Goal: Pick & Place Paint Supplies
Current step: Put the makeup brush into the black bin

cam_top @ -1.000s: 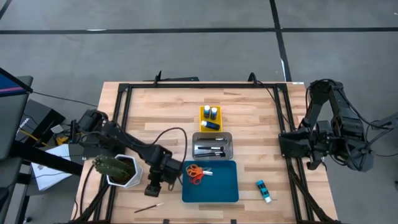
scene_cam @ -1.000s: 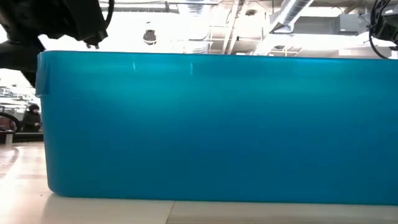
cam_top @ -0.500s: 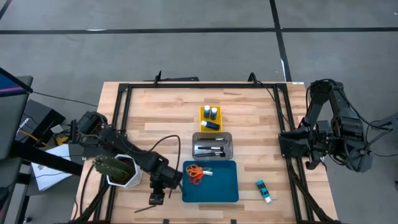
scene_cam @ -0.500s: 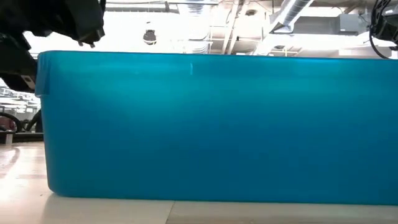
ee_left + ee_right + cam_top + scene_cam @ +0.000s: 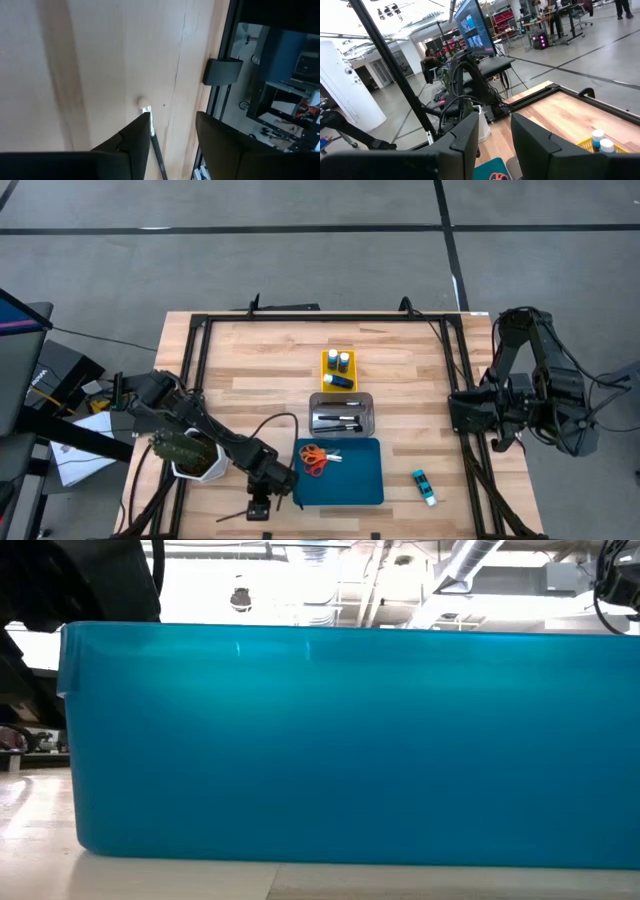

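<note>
- Where is the paintbrush [image 5: 238, 513]?

- Bottom left of the high view, flat on the table [image 5: 260, 360]. My left gripper [image 5: 258, 509] is over it, fingers spread.

- Hard to lift?

- I think it's light, thin and rolls. I'd pinch mid-handle. The right gripper [image 5: 492, 137] waits at the right edge, fingers apart, holding nothing.

table [image 5: 260, 370]: pale butcher-block wood, smooth, matt | frame [image 5: 196, 350]: black metal | blue tray [image 5: 355, 480]: smooth plastic, slight sheen | yellow tray [image 5: 327, 370]: plastic | middle tray [image 5: 368, 415]: grey, glossy | cactus pot [image 5: 205, 470]: white, smooth
</note>
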You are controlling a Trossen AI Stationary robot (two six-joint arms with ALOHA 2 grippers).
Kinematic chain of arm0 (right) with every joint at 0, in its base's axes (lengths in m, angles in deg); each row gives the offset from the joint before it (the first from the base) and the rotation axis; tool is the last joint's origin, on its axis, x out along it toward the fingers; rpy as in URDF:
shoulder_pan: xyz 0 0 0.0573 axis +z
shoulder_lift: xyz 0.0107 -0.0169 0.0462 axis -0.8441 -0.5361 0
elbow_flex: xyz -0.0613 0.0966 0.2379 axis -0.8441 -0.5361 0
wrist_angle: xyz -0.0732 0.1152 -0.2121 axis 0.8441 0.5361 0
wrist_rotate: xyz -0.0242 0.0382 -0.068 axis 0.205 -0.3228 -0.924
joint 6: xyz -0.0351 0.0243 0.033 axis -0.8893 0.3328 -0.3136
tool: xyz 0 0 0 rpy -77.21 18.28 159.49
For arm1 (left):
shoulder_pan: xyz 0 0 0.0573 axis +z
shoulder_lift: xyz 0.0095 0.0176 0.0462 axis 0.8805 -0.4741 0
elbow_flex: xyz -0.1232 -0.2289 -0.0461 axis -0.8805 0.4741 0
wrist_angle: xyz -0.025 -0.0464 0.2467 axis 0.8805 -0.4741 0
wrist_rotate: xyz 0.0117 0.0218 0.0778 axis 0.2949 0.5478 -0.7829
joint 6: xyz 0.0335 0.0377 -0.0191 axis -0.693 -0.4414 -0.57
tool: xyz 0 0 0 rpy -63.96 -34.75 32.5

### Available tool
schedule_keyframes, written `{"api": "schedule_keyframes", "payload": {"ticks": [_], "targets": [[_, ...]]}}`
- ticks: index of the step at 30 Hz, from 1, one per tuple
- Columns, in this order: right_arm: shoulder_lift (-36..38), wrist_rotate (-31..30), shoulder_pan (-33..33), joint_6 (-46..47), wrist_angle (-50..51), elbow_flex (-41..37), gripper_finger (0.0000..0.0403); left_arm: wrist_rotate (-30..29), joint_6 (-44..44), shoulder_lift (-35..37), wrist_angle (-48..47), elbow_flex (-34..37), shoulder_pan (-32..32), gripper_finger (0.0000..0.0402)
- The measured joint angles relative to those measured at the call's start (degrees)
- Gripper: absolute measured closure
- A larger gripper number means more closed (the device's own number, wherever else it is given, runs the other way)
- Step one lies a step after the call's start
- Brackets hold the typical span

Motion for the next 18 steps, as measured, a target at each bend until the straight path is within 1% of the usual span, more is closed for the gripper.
{"api": "schedule_keyframes", "payload": {"ticks": [4, 8, 14, 18], "targets": [[0.6, 0.0, 0.0, 0.0, 0.6, 0.0, 0.0291, 0.0, 1.0, -1.1, 0.4, -0.3, -1.1, 0.027], [1.0, 0.0, 0.0, 0.0, 0.9, 0.0, 0.0291, -1.5, 2.5, -1.1, 0.6, -0.3, -1.8, 0.0283], [1.4, 0.0, 0.0, 0.0, 1.3, 0.0, 0.0291, -5.5, 3.2, -1.1, 1.0, -0.4, -1.8, 0.0286], [1.3, 0.0, 0.0, 0.0, 1.3, 0.0, 0.0291, -6.0, 3.4, -1.1, 1.3, -0.4, -1.9, 0.0286]]}}
